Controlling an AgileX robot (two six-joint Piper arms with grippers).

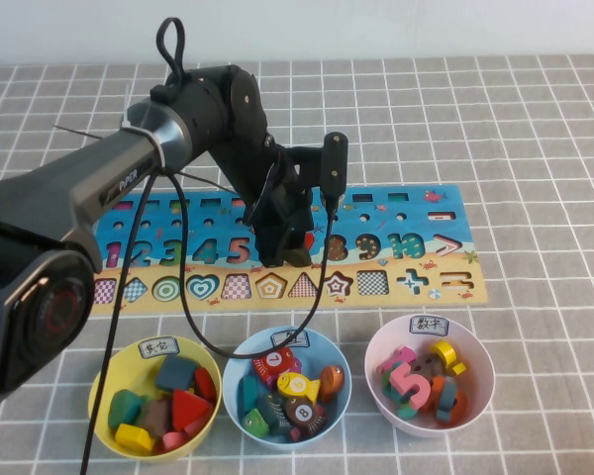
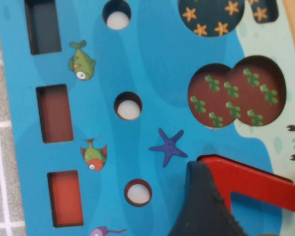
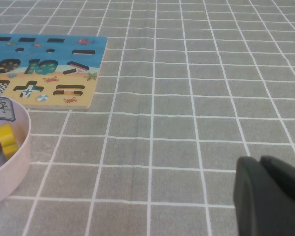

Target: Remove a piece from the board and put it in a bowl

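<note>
A: The piece (image 2: 246, 184), a red 7, sits on the board (image 1: 445, 282), pinched by the left claw (image 1: 285, 245). Grasp step?

B: Yes. The aim: lift, carry to a bowl (image 1: 475, 408). Right claw (image 3: 271, 196) parked over the surface, fingers together.

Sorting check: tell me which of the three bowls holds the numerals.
The pale pink bowl on the robot's right; it holds the pink 5. The yellow bowl holds shapes, the light blue bowl fish.

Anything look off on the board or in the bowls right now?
Nothing stands out. The left gripper is on the red 7 at the board; all three bowls sit upright, nothing spilled. The right gripper is parked over bare table.
</note>
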